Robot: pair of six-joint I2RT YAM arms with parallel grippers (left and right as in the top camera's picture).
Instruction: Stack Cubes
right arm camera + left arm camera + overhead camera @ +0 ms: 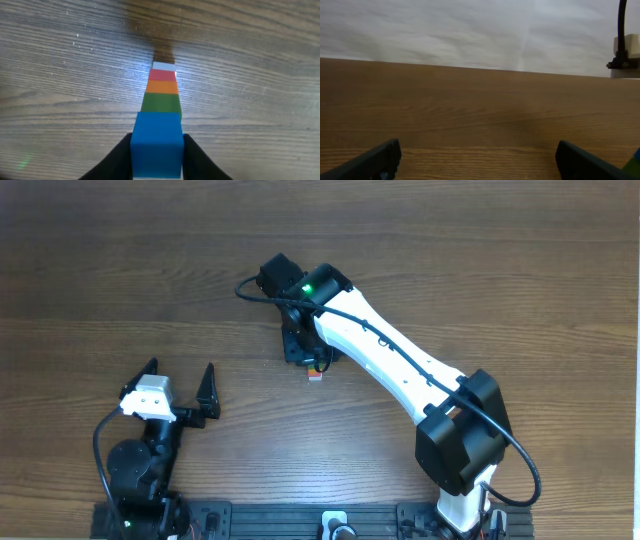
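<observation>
A straight stack of cubes stands on the wooden table: white at the bottom, then red, orange, green and blue on top. My right gripper is above the stack, its fingers pressed against both sides of the blue cube. In the top view the right gripper covers most of the stack, with a red and white bit showing beside it. My left gripper rests open near the left arm's base, nothing between its fingers.
The left wrist view looks along bare wood toward a pale wall, with part of the right arm at its edge and a green and blue scrap in the corner. Free table lies all around the stack.
</observation>
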